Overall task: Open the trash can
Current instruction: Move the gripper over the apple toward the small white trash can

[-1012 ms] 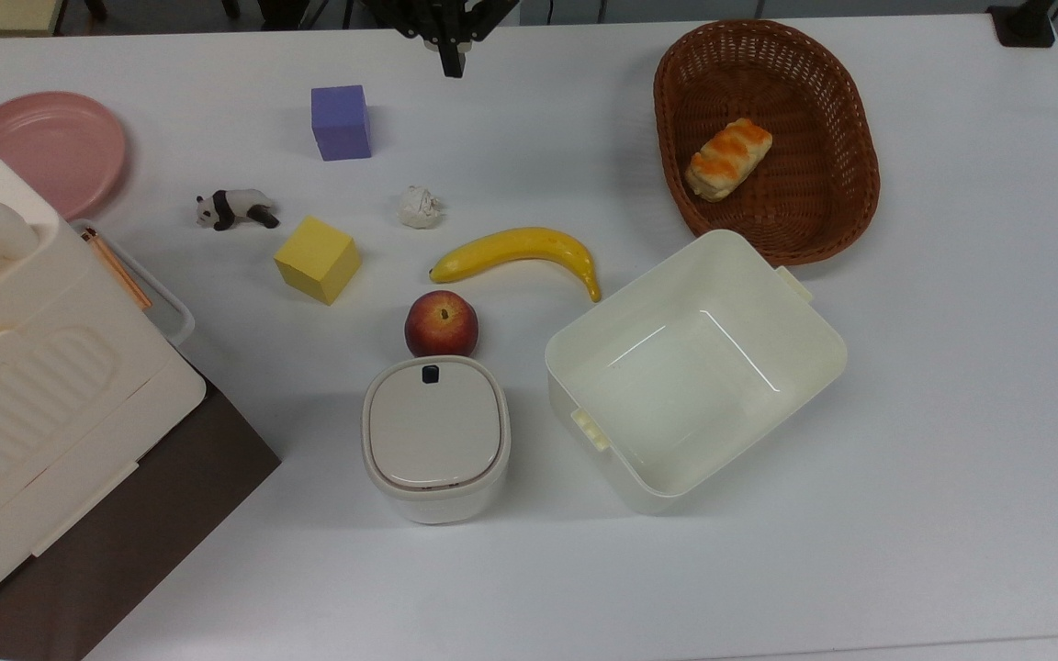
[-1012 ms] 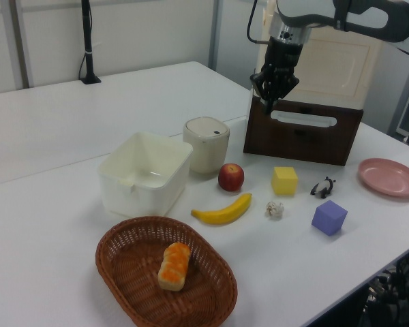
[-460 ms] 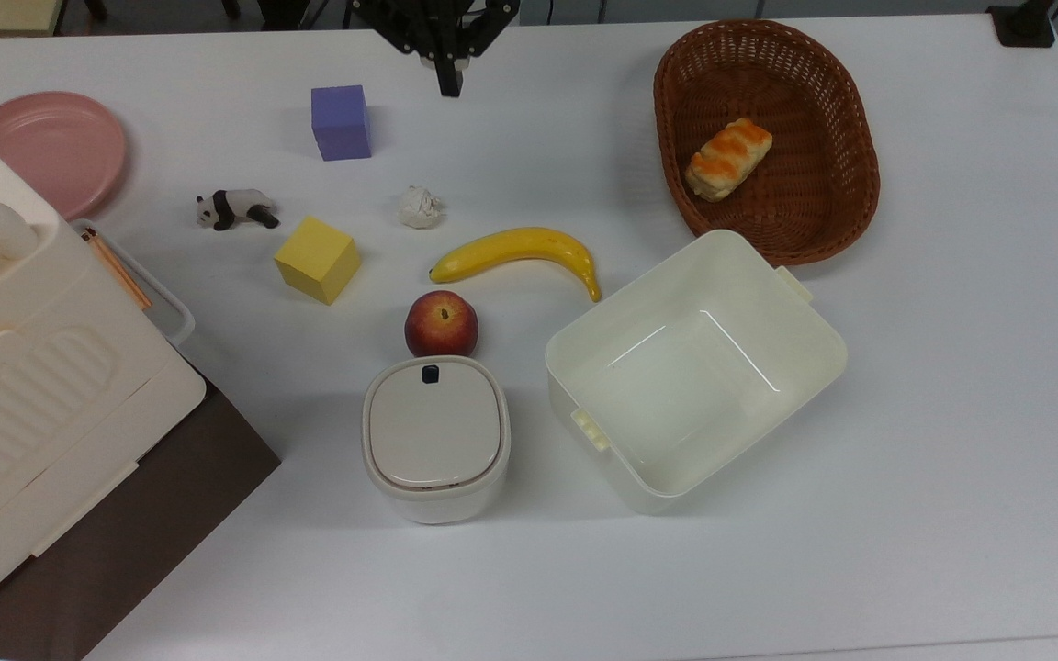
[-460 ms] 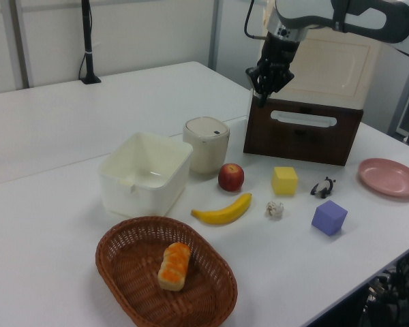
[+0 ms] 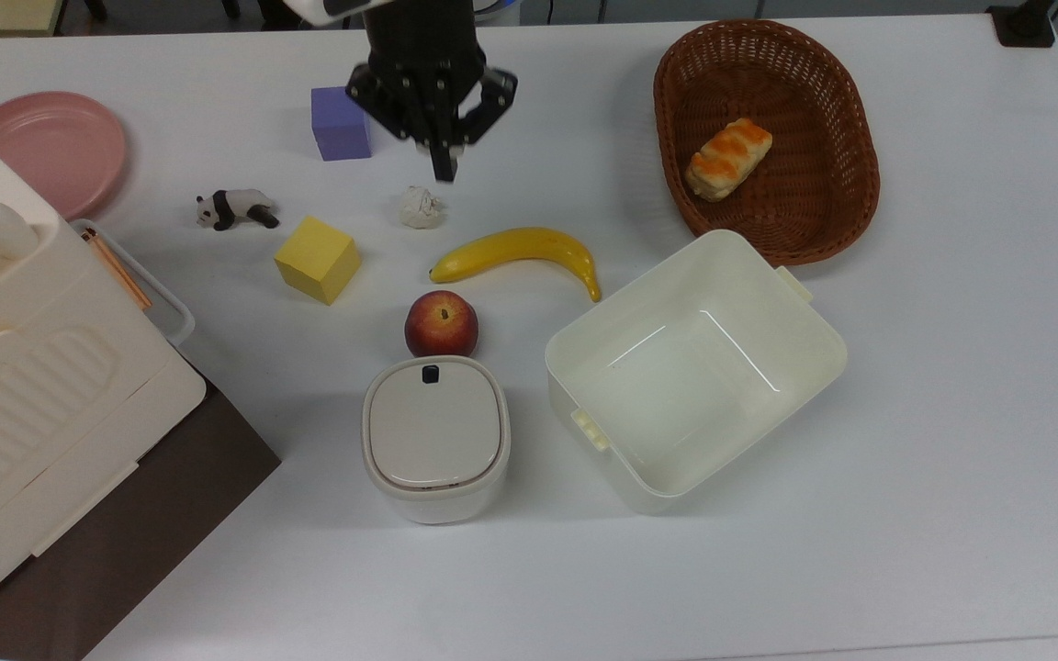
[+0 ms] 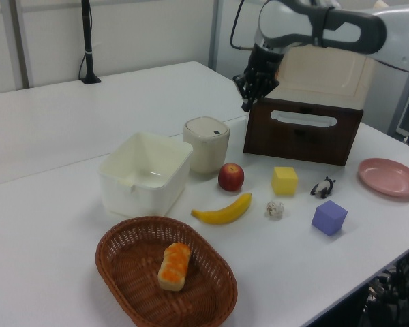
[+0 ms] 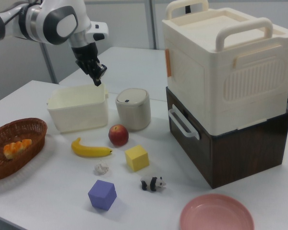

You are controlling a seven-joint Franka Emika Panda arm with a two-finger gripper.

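The trash can (image 5: 435,439) is a small cream-white bin with a flat beige-grey lid, and the lid lies down flat. Its tiny dark button (image 5: 430,373) sits at the lid edge nearest the apple. The bin also stands left of the dark wooden box in the left view (image 6: 206,144) and mid-table in the right view (image 7: 133,109). My gripper (image 5: 444,171) hangs high above the table, fingers together and pointing down, holding nothing. In the top view it lies over the area between the purple cube and the paper ball, far from the bin. It also appears in the side views (image 6: 246,104) (image 7: 98,81).
A red apple (image 5: 441,323) touches the bin's button side, with a banana (image 5: 515,251) beyond. A lidless cream tub (image 5: 694,367) stands to the top view's right of the bin. A ribbed cream box (image 5: 24,367) on a dark box, yellow cube (image 5: 317,259), paper ball (image 5: 420,207), purple cube (image 5: 339,122), panda (image 5: 235,208), pink plate (image 5: 51,147) and basket (image 5: 823,138) are around.
My gripper has travelled from the top view's upper edge down toward the table middle, now over the spot beside the purple cube. The trash can and other objects have not moved.
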